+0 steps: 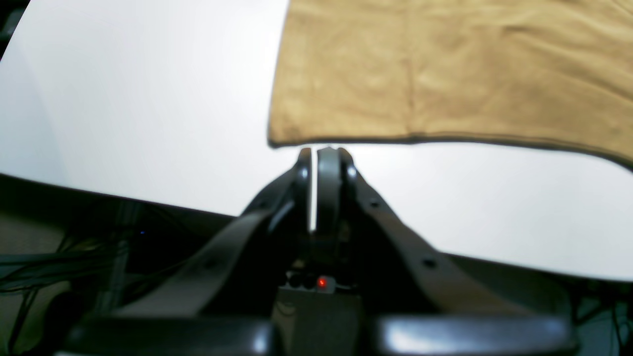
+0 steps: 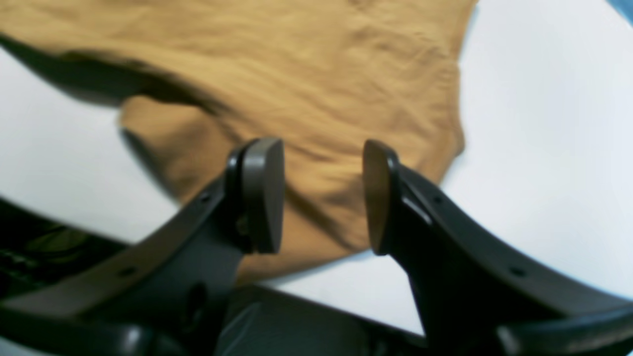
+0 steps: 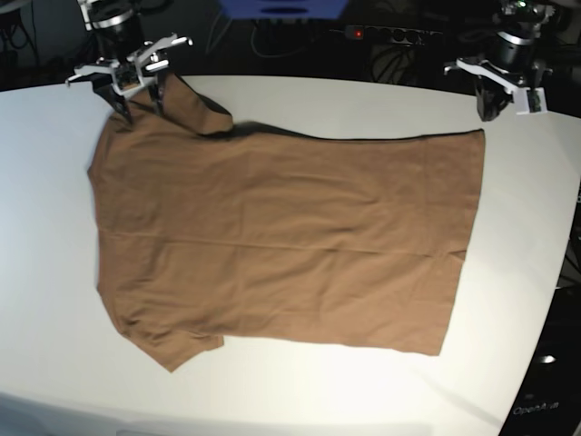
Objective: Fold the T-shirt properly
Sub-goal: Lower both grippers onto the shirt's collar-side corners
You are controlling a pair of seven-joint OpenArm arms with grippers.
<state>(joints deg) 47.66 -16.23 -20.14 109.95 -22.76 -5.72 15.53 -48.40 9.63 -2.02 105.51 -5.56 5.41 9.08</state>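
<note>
My right gripper [image 2: 324, 195] has its jaws apart just over the near sleeve of the T-shirt [image 3: 281, 241], which lies flat on the tabletop [image 3: 54, 227], long axis toward my left gripper [image 1: 321, 151], closed beside the hem corner.

Left gripper [image 1: 316, 151] hovering with its fingers [image 1: 327, 183] pressed together and gripping nothing, tips sitting just short of the T-shirt [image 1: 445, 74] hem, tan cloth lying flat and creased on the white table [image 1: 123, 113]

base: high, downward; wrists: low, close | shared: T-shirt [image 3: 281, 245]
</note>
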